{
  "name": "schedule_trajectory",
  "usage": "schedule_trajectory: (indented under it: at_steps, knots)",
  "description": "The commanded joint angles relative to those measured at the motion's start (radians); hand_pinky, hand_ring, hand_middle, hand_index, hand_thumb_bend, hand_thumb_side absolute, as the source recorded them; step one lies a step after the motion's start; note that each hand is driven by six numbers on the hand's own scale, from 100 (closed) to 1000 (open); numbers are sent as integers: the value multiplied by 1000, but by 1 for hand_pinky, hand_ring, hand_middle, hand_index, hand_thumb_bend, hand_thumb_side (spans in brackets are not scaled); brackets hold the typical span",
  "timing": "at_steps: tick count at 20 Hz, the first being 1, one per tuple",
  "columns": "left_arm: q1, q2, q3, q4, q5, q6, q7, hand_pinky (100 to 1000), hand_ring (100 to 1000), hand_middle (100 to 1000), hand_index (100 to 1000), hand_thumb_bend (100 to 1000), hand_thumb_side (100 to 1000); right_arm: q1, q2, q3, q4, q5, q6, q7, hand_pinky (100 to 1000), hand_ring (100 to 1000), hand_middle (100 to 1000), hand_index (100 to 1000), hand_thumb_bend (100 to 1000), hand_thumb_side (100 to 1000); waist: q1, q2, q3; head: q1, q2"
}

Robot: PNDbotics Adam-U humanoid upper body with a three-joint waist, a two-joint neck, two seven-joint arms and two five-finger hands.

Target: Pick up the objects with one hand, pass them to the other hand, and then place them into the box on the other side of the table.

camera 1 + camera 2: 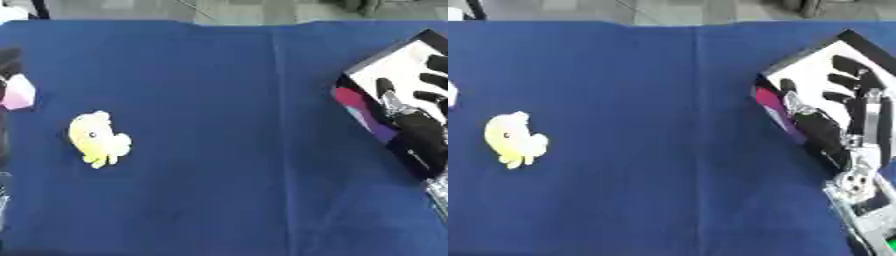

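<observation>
Toy [98,138] on your surface [227,150] looked soft and light, best pinched across its body; right hand [842,115] hung spread over the box [815,65].

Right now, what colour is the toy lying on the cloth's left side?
Pale yellow with whitish patches; the toy shows best in the left eye view.

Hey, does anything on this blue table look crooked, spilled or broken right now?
The box at the table's right edge sits askew, turned diagonally to the edge, with the right hand open over it. The yellow toy lies flat on the cloth, looking intact. Nothing spilled.
</observation>
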Motion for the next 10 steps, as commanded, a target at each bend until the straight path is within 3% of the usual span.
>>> schedule_trajectory:
  at_steps: [1,10]
  knots:
    - [-13,18,7,-11,1,-1,2,868,774,876,894,576,684,-7,-13,-2,-20,0,-1,1,671,773,749,764,487,178,1,-14,1,2,-12]
    - [-17,53,19,-28,3,26,20,868,775,861,886,608,660,5,-12,-9,-20,2,0,-10,671,773,749,764,486,178,0,-11,6,31,-17]
